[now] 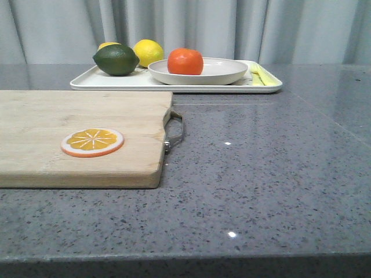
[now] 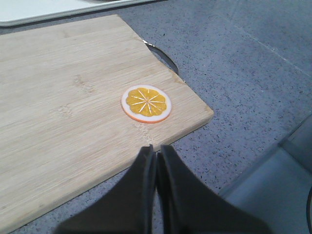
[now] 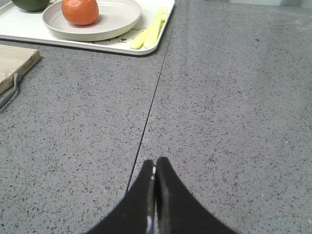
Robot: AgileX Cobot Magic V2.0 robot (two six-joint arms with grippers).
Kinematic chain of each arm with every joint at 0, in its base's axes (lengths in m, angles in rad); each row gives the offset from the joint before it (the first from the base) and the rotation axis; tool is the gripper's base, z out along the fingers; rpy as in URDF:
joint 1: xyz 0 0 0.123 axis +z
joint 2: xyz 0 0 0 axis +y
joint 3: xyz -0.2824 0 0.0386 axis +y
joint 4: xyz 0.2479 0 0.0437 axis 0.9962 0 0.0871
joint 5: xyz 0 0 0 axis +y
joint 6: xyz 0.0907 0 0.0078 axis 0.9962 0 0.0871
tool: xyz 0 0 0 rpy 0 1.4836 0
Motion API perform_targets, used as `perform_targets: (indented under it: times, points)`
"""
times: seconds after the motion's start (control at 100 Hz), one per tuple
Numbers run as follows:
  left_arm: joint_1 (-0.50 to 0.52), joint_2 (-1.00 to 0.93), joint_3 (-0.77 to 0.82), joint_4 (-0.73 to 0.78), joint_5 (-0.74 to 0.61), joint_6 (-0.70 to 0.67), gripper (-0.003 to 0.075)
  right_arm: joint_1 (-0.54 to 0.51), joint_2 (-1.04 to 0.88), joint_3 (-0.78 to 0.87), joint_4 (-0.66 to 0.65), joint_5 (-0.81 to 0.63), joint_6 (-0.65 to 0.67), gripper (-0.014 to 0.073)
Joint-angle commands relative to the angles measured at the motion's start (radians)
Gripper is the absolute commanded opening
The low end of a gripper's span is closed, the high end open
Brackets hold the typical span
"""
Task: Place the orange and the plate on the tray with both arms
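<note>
At the left of the grey table (image 1: 261,174) lies a wooden cutting board (image 1: 75,139) carrying one flat orange slice (image 1: 93,142). Behind it, the white tray (image 1: 116,83) holds, from left to right, a dark green lime (image 1: 116,59), two yellow lemons (image 1: 148,51) behind it, then the plate (image 1: 229,70) with the orange (image 1: 185,61) sitting inside it, and pale yellow cutlery (image 1: 259,74) at the tray's right end. The left gripper (image 2: 155,152) hangs over the near edge of the board, fingers pressed together and holding nothing. The right gripper (image 3: 154,165) hovers above bare tabletop, likewise closed and empty.
</note>
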Motion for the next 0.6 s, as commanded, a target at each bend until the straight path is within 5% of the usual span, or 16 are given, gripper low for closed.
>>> perform_targets:
  times: [0.0,0.41,0.59]
  points:
    - [-0.001,0.005,-0.029,-0.015,-0.061,0.000,-0.0019,-0.001,0.005,-0.024,-0.003,-0.072,-0.008,-0.0064]
    - [-0.001,0.005,-0.025,0.027,-0.065,0.000,-0.0019,-0.001,0.005,-0.024,-0.003,-0.072,-0.008,-0.0064]
    - [0.041,-0.022,0.027,0.059,-0.194,0.000,-0.0019,-0.001,0.005,-0.024,-0.003,-0.072,-0.008,-0.0064]
